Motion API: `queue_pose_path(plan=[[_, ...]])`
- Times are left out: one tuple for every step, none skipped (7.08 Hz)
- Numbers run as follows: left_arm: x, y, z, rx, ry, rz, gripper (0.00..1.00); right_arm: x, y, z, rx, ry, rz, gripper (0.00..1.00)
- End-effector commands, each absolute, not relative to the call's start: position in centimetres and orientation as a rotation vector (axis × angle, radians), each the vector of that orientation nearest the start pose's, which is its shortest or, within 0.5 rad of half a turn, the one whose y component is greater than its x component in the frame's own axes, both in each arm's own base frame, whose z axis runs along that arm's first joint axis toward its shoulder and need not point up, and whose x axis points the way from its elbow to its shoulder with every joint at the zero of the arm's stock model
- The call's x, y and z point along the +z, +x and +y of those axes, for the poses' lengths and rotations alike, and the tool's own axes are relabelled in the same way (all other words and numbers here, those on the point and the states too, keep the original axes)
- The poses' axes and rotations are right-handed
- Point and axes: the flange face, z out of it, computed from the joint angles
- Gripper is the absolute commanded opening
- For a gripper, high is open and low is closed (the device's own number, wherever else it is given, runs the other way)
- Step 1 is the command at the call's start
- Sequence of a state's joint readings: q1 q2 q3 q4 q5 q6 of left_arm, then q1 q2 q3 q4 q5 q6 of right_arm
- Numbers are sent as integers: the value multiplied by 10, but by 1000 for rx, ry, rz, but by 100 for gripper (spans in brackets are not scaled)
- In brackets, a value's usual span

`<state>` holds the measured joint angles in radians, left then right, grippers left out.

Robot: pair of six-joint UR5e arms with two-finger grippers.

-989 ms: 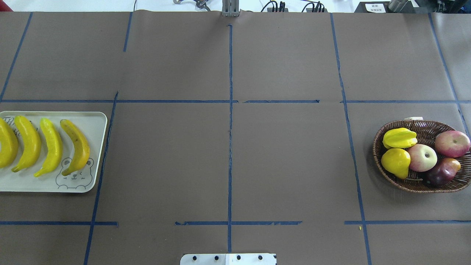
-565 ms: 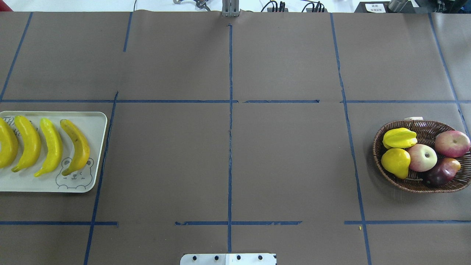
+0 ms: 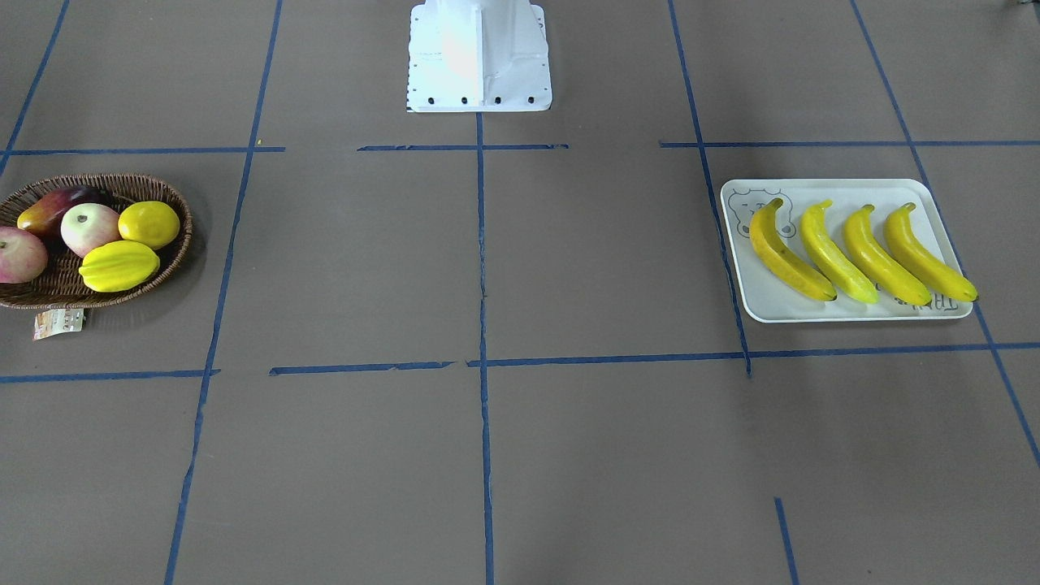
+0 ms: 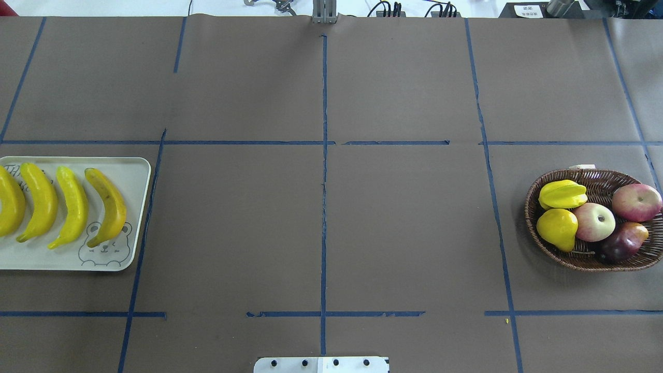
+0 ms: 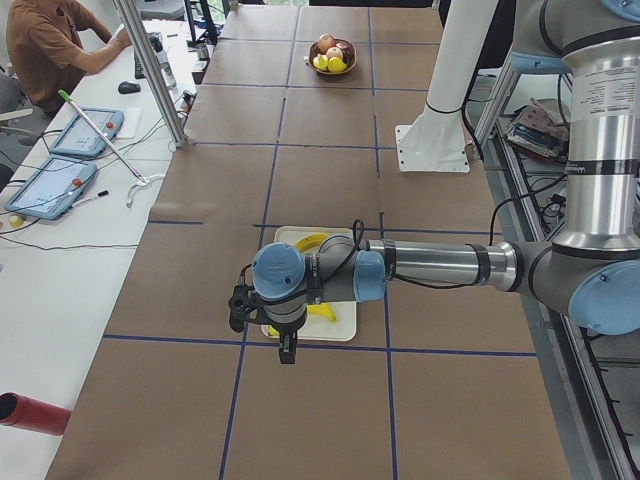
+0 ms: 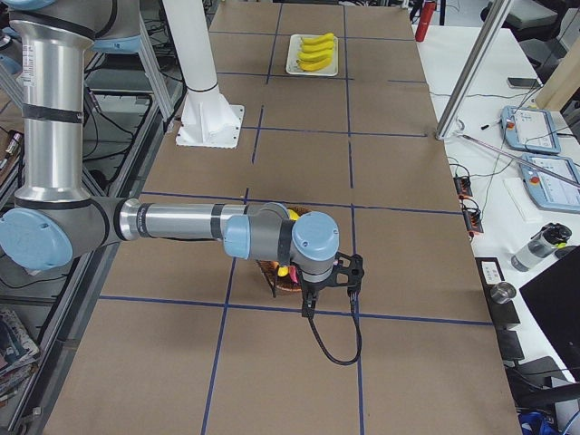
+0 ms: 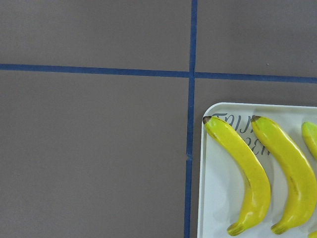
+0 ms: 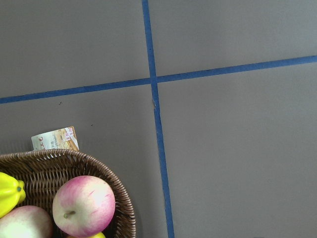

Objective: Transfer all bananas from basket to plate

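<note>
— On the left side of the desk (image 4: 404, 217), I see the plate (image 4: 132, 173) with all four bananas (image 4: 72, 207) lying on it side by side, close together.
— Is any banana in the basket?
— No. Going right, the middle is brown paper (image 4: 248, 233) with blue tape lines (image 4: 233, 142); then comes the basket (image 4: 533, 223) with a starfruit (image 4: 562, 194), a lemon (image 4: 557, 228), two apples (image 4: 594, 221) and one dark fruit (image 4: 624, 241). I judge the task finished.
— And the jaws?
— My left arm (image 5: 430, 268) hangs above the plate's edge, my right arm (image 6: 181, 222) above the basket, and the jaws of both are wide open.
— If one banana must be lifted again?
— They look smooth and glossy, so I expect them light, stiff and a little slippery. I would take one across its thick middle, not at the dark tip. Room between neighbours is small. The paper looks flat and matte. Beside the desk an operator (image 5: 45, 45) sits at a white table (image 5: 60, 260).
</note>
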<state>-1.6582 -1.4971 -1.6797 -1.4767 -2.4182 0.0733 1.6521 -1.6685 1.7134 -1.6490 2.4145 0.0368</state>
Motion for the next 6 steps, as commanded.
queue_pose_path(plan=[[644,-98,-450,-38,12,848,100,638,95,-441,125,-13,-845,100],[644,-94,-450,-30,8,848,100,638,95,-441,125,-13,-845,100],[644,-87,-452,-21,-1,848,100,638,95,-441,125,-13,-845,100],[645,-78,-453,-13,-15,847,100,638,95,-441,125,-13,-845,100],[645,-78,-453,-12,-16,848,100,638,95,-441,125,-13,-845,100],[645,-78,-453,-12,-16,847,100,636,95,-442,124,-10,-845,100]])
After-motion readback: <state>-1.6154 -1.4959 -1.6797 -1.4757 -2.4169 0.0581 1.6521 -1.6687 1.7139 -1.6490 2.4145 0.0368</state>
